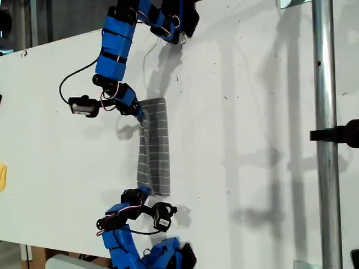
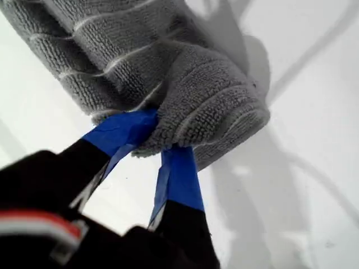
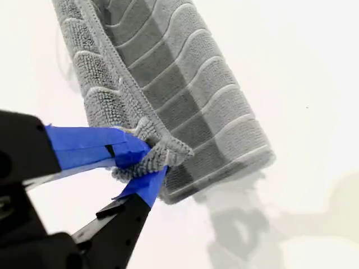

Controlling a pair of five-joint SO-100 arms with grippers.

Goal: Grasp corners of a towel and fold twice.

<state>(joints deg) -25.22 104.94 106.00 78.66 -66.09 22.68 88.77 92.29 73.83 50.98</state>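
Where my first end effector [image 2: 160, 140] meets the cloth, its two blue-taped fingers [image 2: 178, 179] are closed narrow on a thick, bunched end of the towel [image 2: 168, 56], with the grey pile bulging out around the tips. My second end effector [image 3: 150, 162] is likewise pinched tight, blue-taped fingers [image 3: 90, 144] clamping a hemmed corner [image 3: 168, 150] at one end of the towel [image 3: 185, 84], and the striped strip runs away from the tips. Seen from the exterior view, the towel [image 1: 155, 145] lies folded into a long narrow band on the white worktop [image 1: 252, 140], near the middle and a little toward the exterior view's left, with its white stripes crossing the band. One blue arm [image 1: 115, 50] comes in from the top of the exterior view and touches the band's upper end. Another blue arm [image 1: 120, 235] comes in from the bottom and touches the lower end. Which of these is first and which second, the wrist views do not settle. Shadows of both arms fall on the worktop beside the band. A metal pole [image 1: 325, 140] stands upright at the exterior view's right, well apart from the towel.
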